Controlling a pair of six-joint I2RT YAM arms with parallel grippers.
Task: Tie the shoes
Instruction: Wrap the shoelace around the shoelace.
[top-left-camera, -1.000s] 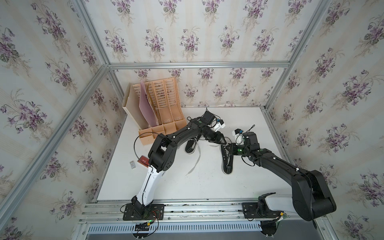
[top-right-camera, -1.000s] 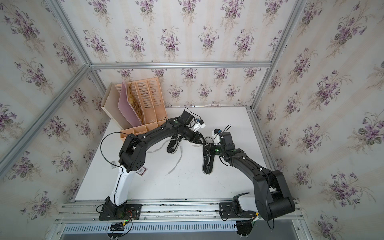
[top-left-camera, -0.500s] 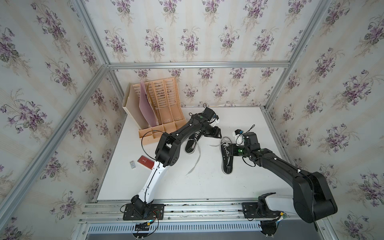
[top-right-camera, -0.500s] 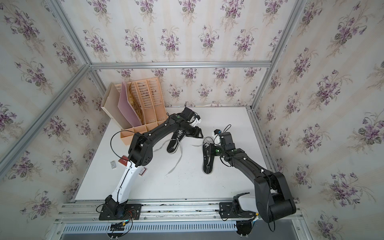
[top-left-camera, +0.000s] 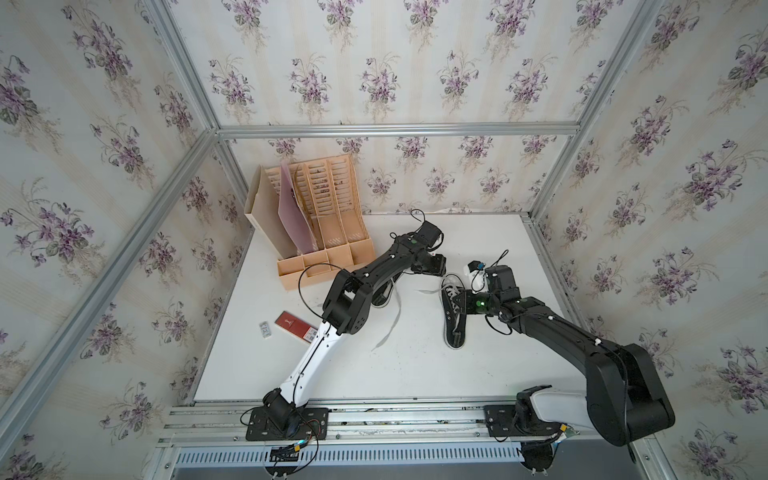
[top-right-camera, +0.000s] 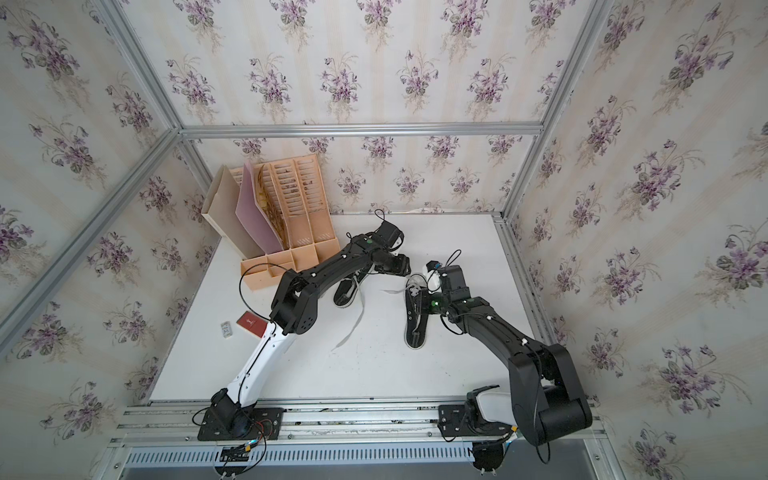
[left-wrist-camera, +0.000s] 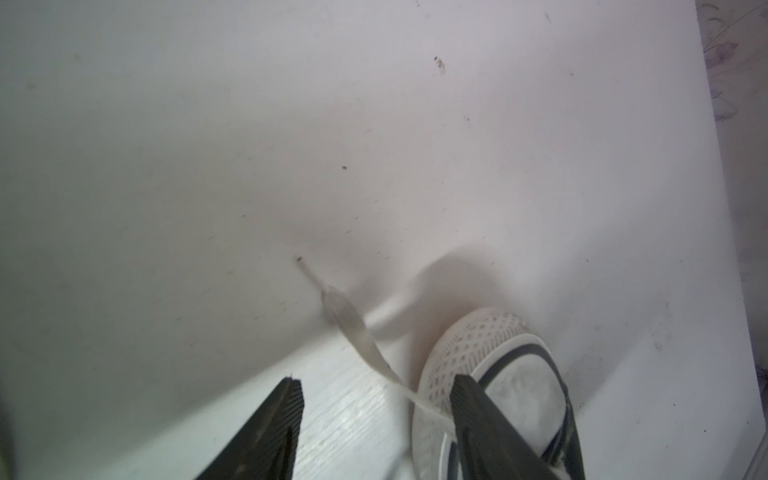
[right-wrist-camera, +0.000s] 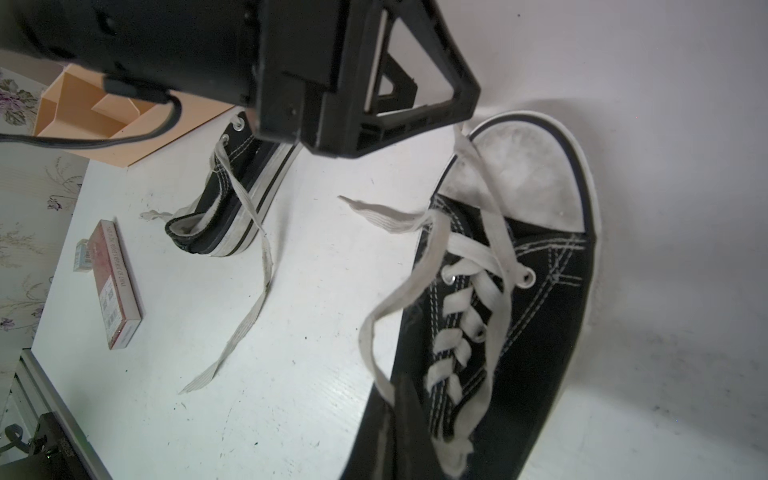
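Left gripper (left-wrist-camera: 374, 380), parted and empty, isn't centred on the lace end (left-wrist-camera: 345, 316) beside the shoe (left-wrist-camera: 469, 345); right gripper (right-wrist-camera: 395, 401), clamped, pinches another strand (right-wrist-camera: 371, 332).

We can read nothing for certain: the red box (right-wrist-camera: 118, 286) at the left of the frame bears a line of print and code patches, all too blurred.

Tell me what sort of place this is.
Likely a robot test cell dressed as a room: floral wallpaper panels in an aluminium frame, and the left arm and right arm bolted to a rail along a white table.
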